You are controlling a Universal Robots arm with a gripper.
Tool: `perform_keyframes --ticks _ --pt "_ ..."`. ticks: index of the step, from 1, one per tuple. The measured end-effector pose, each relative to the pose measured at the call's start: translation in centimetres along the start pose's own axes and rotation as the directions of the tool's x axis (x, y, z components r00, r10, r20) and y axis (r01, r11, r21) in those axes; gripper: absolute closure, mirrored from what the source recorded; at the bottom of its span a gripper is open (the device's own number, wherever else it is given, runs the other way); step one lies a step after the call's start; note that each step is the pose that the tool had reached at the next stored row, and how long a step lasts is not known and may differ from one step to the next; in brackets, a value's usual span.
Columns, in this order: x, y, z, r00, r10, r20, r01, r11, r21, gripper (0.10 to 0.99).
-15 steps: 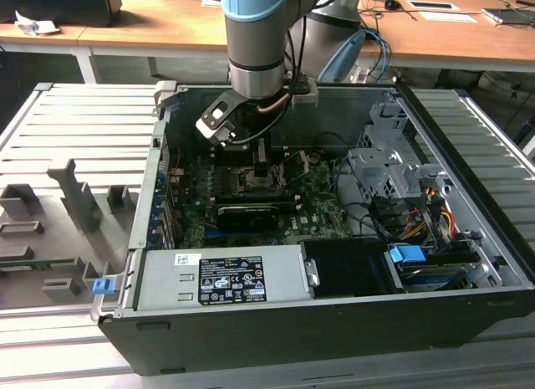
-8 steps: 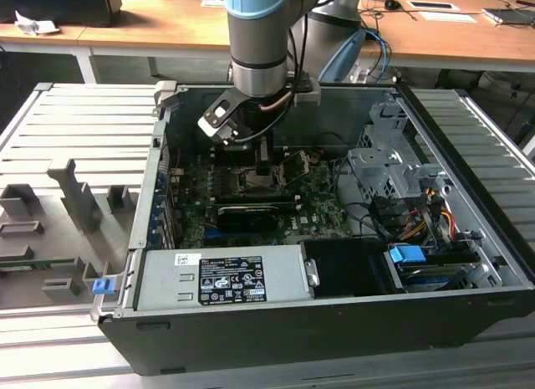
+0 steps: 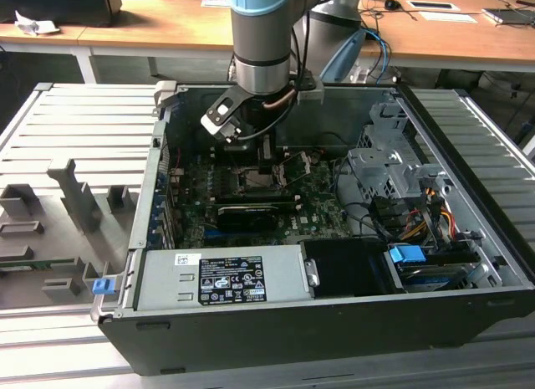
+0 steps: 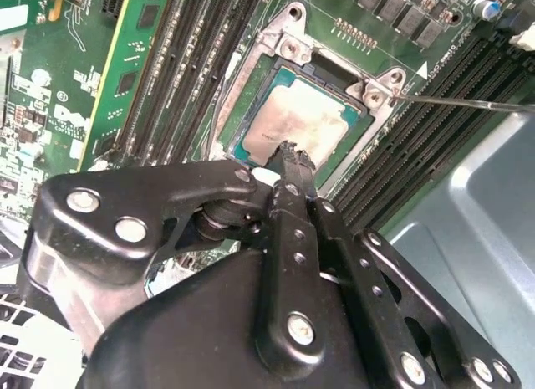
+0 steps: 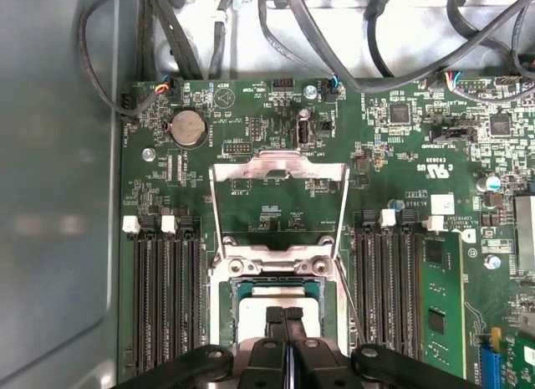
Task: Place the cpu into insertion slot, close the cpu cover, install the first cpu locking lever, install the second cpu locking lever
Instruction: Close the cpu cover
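Gripper (image 4: 292,155): black linked fingers together, nothing clamped between them. The tips touch the top face of the cpu (image 4: 305,121), a thin, pale silvery-grey square plate with a dull smeared patch.

The cpu lies flat inside the insertion slot (image 4: 330,69), a square black socket with a metal rim. Its edges run parallel to the rim; judged seated.

The cpu cover (image 5: 280,167), a thin silver frame with a cut-out centre, is swung open off the slot's hinge edge, on the side away from the fingertips. It is not yet closed.

A thin wire lever (image 4: 468,103) juts out from one corner of the slot, judged unlatched.
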State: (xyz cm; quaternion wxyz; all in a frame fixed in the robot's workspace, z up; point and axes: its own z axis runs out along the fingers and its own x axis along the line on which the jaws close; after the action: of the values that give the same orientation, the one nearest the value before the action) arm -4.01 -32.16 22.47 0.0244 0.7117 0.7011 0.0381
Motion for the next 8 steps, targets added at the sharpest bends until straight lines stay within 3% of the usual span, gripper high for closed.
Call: perform_keyframes --ticks 8 --pt "0.02 0.08 -0.87 1.0 0.0 0.0 0.0 1.0 0.0 0.98"
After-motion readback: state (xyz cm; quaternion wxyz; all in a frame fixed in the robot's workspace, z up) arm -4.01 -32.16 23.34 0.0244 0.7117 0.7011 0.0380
